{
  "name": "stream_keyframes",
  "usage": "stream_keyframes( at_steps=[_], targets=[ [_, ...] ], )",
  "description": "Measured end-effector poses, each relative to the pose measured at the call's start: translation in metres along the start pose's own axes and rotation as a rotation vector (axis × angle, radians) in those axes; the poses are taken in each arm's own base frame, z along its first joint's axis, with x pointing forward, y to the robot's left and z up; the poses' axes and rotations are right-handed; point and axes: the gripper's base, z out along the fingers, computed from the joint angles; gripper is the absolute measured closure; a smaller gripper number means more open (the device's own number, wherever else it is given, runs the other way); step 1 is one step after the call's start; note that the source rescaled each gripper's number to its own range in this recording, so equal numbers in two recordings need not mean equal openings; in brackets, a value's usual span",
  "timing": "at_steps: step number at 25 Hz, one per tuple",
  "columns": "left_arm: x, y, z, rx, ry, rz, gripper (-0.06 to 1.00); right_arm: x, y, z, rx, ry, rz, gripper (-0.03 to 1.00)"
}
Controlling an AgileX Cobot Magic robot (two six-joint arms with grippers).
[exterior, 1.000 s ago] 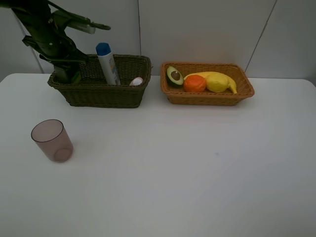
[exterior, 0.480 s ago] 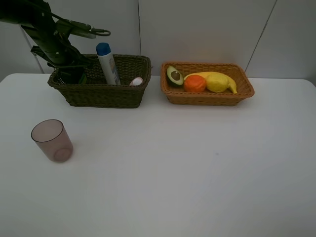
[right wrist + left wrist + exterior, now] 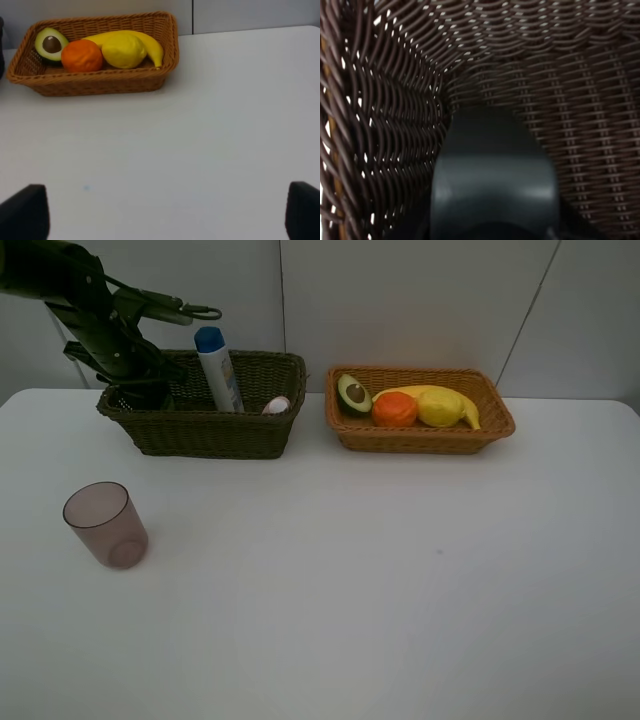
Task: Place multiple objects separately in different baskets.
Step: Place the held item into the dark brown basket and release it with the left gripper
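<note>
Baskets sit side by side at the back of the white table (image 3: 400,590): the dark basket (image 3: 215,430) holds the blue-capped bottle (image 3: 217,368) upright, a pink bottle's white cap (image 3: 276,405) and, in its far corner, the dark green bottle (image 3: 492,185), while the tan basket (image 3: 420,438) holds avocado (image 3: 353,393), orange (image 3: 394,408), lemon (image 3: 440,407) and banana (image 3: 462,403). The mauve cup (image 3: 104,524) stands alone on the table, well apart from both. The left gripper (image 3: 140,388) hangs over the green bottle, and I cannot tell whether it grips; the right gripper (image 3: 160,212) is spread wide over bare table.

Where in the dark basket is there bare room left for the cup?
Between the blue-capped bottle and the dark basket's right wall, bar the pink bottle's cap. The left end is crowded by the left claw and green bottle.
</note>
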Motion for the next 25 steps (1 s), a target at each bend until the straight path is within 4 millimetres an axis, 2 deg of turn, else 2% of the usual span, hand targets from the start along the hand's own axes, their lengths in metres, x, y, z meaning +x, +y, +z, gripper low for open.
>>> stream_keyframes(
  at_steps=[23, 25],
  targets=[
    [0.0006, -0.0001, 0.0013, 0.001, 0.003, -0.001, 0.47, 0.0000, 0.0000, 0.0000, 0.000, 0.000, 0.000, -0.03],
    [0.0006, -0.0002, 0.0013, 0.002, 0.003, -0.003, 0.44, 0.0000, 0.0000, 0.0000, 0.000, 0.000, 0.000, -0.03]
  ],
)
